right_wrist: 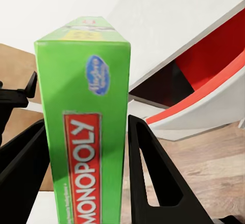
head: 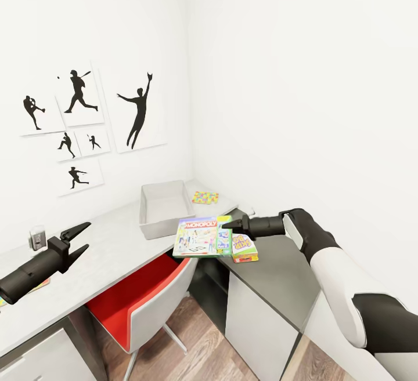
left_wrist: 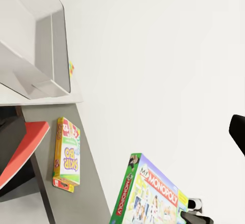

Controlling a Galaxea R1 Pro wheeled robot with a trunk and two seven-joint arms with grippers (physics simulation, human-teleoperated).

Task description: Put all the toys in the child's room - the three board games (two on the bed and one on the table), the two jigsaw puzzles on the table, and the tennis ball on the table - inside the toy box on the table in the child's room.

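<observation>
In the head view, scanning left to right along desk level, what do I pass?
Open left black claw → open grey rectangular toy box → green Monopoly board game box, gripped by the right black claw → the right arm's white forearm.

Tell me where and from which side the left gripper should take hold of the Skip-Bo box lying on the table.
Grip the Skip-Bo box across its two long side edges, coming from above. It lies flat, face up, on the grey table, so only its thin sides offer opposing faces. The left gripper is open and free; the right gripper holds the Monopoly box just beside it.
</observation>
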